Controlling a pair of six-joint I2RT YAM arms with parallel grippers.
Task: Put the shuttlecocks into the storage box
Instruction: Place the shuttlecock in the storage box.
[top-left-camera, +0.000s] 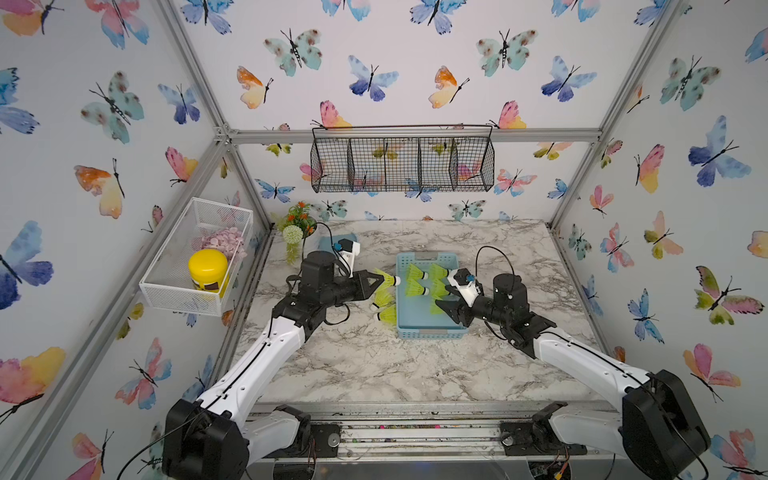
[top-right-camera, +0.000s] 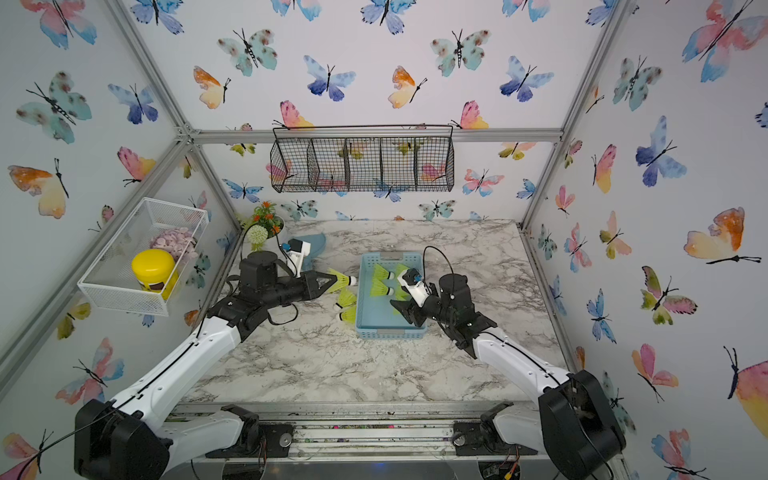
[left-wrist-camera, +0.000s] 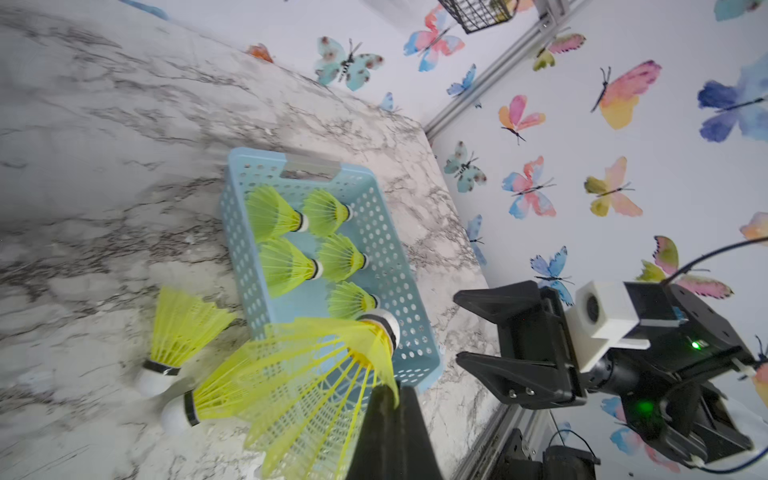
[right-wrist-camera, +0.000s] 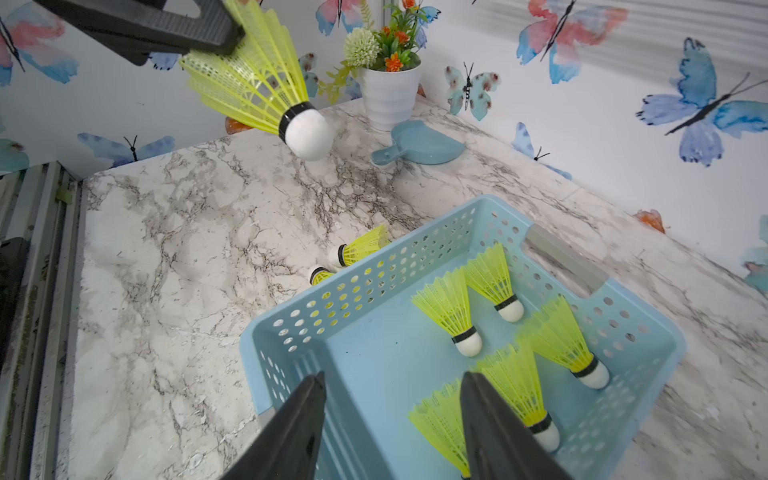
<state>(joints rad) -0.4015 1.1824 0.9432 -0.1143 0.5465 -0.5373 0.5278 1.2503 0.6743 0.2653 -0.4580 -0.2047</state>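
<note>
Clamping shuttlecock (top-left-camera: 386, 279) by skirt in left gripper (top-left-camera: 376, 279), pointing cork toward storage box (top-left-camera: 432, 332) just ahead, seemingly for release; holding right gripper (right-wrist-camera: 390, 378) part-open, empty.

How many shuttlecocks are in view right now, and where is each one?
8 shuttlecocks. Five lie inside the storage box; two lie on the table just outside its wall; one is clamped in the left gripper, off the table. None seems hidden.
</note>
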